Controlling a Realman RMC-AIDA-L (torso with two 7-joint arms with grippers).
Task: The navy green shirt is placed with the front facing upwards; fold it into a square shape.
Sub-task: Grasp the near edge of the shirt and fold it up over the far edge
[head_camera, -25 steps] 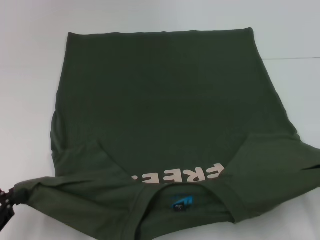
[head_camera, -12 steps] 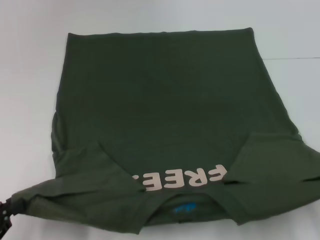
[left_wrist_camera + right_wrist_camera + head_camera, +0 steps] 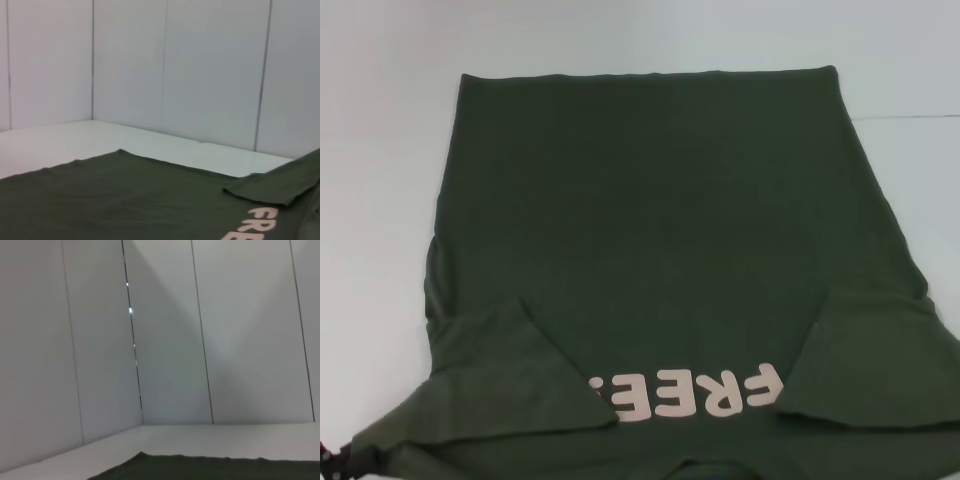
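The navy green shirt (image 3: 650, 230) lies front up on the white table (image 3: 380, 200), hem at the far side. Both sleeves are folded inward over the chest, one on the left (image 3: 510, 375) and one on the right (image 3: 870, 370). Between them sits the pale pink "FREE" lettering (image 3: 695, 392). The collar is cut off by the near edge of the head view. My left gripper (image 3: 328, 462) shows only as a dark tip at the bottom left corner, with the shirt's shoulder fabric bunched into it. The left wrist view shows the shirt (image 3: 125, 200) and a folded sleeve (image 3: 270, 187). My right gripper is out of view.
White table surface surrounds the shirt on the left, far and right sides. Pale wall panels (image 3: 165, 70) stand behind the table. In the right wrist view, only a strip of the shirt (image 3: 210, 467), the table and the wall panels (image 3: 200, 340) appear.
The shirt has slid toward me. The collar and blue label have dropped out of the near edge, the lettering sits lower, and the left gripper has drawn back to the corner.
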